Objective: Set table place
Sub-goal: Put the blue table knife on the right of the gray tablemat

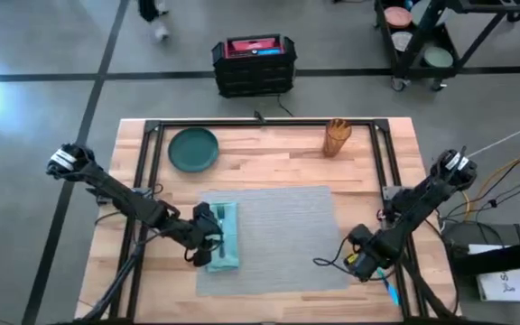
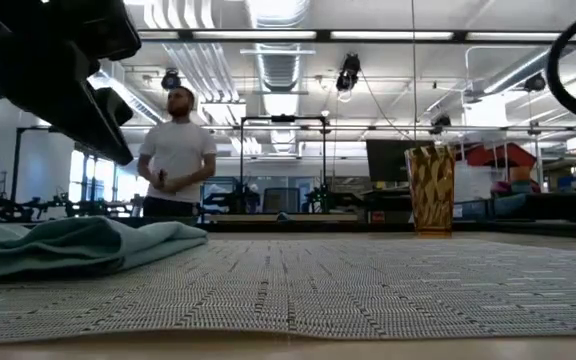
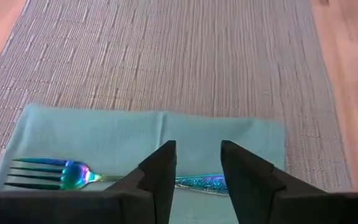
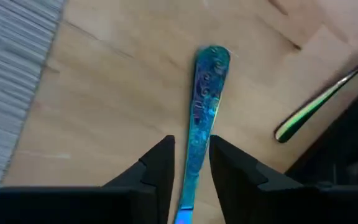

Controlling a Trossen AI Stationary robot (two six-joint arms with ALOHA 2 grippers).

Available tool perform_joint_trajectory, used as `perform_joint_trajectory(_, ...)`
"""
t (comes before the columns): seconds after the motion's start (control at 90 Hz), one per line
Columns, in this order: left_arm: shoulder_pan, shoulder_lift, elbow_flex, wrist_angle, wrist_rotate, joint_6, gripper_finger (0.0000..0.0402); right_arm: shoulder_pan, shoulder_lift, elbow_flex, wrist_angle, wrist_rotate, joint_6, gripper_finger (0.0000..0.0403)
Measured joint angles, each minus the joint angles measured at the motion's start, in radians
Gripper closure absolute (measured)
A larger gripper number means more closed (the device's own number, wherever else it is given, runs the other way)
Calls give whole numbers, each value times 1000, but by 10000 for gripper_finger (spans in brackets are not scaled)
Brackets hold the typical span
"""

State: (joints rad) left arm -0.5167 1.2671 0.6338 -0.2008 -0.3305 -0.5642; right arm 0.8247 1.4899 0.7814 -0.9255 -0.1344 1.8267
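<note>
Your placemat [image 1: 283, 235] lies mid-table [image 1: 269, 149] with the teal napkin [image 1: 227, 236] on its left end and a fork [image 3: 73, 176] on the napkin. The left gripper [image 3: 197, 168] hovers over the fork, fingers parted, holding nothing. The right gripper [image 4: 190, 163] straddles a blue utensil handle [image 4: 205, 102] on bare wood beside the mat, fingers close around it. The green plate [image 1: 193, 149] and amber cup [image 1: 337, 137] remain unplaced at the far edge. A person [image 2: 176, 150] stands beyond in the lit workshop.

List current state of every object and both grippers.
placemat: flat on table
napkin: on the placemat's left edge
fork: lying on napkin
left gripper: open over fork handle
right gripper: open astride blue utensil handle
plate: empty
cup: upright
</note>
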Motion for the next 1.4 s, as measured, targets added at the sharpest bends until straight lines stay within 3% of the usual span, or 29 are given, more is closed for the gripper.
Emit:
perform_joint_trajectory(0.467, -2, 0, 0, 0, 8, 6, 287, 28, -8, -114, 154, 2, 113, 352)
perform_joint_trajectory(0.722, -2, -1, 0, 0, 9, 6, 287, 29, -5, -115, 161, 34, 57, 331)
perform_joint_trajectory(0.978, -2, -1, 0, 0, 9, 6, 287, 30, -5, -115, 161, 78, 61, 383)
perform_joint_trajectory(1.4, -2, -1, 0, 9, 9, 6, 287, 29, -1, -74, 125, 139, 92, 387)
